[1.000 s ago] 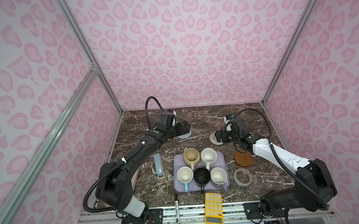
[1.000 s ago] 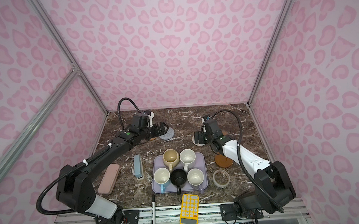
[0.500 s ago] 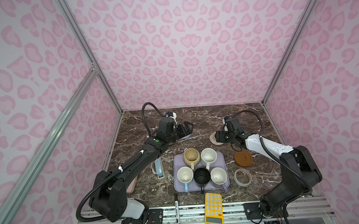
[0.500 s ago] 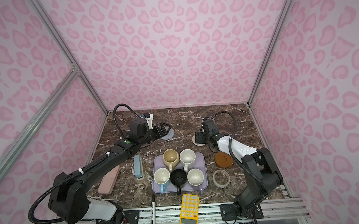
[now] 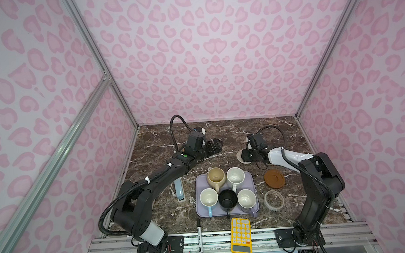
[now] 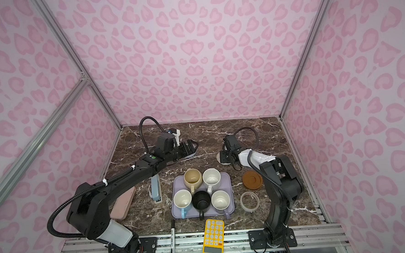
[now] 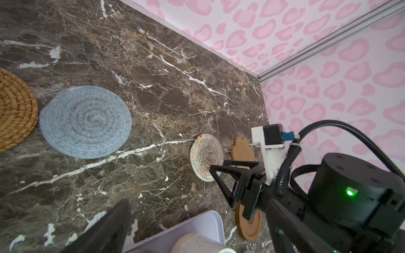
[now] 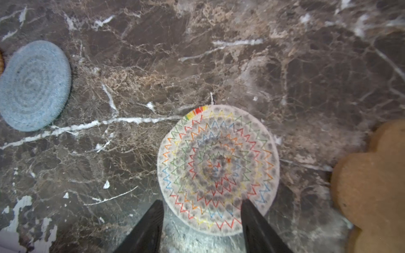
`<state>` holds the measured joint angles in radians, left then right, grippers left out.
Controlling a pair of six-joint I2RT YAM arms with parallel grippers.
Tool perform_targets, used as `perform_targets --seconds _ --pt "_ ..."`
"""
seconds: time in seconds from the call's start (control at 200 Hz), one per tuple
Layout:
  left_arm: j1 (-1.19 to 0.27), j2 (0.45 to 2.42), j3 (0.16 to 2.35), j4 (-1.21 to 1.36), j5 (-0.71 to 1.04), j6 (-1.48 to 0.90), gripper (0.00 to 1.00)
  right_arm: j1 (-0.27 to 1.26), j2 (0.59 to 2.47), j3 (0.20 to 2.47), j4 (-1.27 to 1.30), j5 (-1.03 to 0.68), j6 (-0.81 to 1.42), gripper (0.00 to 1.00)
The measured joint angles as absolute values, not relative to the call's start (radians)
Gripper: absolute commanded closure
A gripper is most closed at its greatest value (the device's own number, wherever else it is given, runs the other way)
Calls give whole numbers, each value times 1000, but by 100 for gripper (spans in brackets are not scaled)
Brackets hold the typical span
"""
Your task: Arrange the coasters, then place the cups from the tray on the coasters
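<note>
Walls: pink heart-spot print (image 5: 205, 60) on three sides.
Tabletop: dark brown marble (image 5: 221, 133) with white veins.
Left gripper (image 5: 215, 146): out at the back, jaws spread wide, nothing in them. It sits over the grey-blue coaster (image 7: 85, 121), with the orange-tan coaster (image 7: 15, 111) just beside that.
Right gripper (image 8: 202, 202): low at the near rim of the cream coaster (image 8: 218, 170), fingers half apart and straddling the rim, no grip visible.
Tray (image 5: 199, 179): lavender, front centre, all five mugs aboard. Beige-yellow mug (image 5: 216, 177) and white speckled mug (image 5: 235, 177) are behind; light blue mug (image 5: 208, 197), black mug (image 5: 227, 199) and lavender mug (image 5: 247, 197) are in front.
Flower-shaped coaster (image 8: 372, 181): near the cream one, not touching.
Amber-brown disc (image 5: 274, 178): right of the tray, with the tape ring (image 5: 274, 200) in front of it.
Clutter: pink case (image 6: 123, 202) and pale blue stapler (image 5: 179, 190) left of the tray; yellow calculator (image 5: 241, 235) and black marker (image 5: 199, 229) at the front edge. Key print is too small to read.
Change: the right jaws are narrower than a second ago, and the right elbow has swung up and in. The mugs are unmoved.
</note>
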<state>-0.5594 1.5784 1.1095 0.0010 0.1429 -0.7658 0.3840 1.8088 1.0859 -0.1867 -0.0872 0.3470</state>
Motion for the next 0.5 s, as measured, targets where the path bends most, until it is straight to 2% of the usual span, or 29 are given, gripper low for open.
perform_targets --seconds 0.5 --pt "-558 1556 1096 -6 82 -729 2 418 1957 1217 -211 -58 334 52"
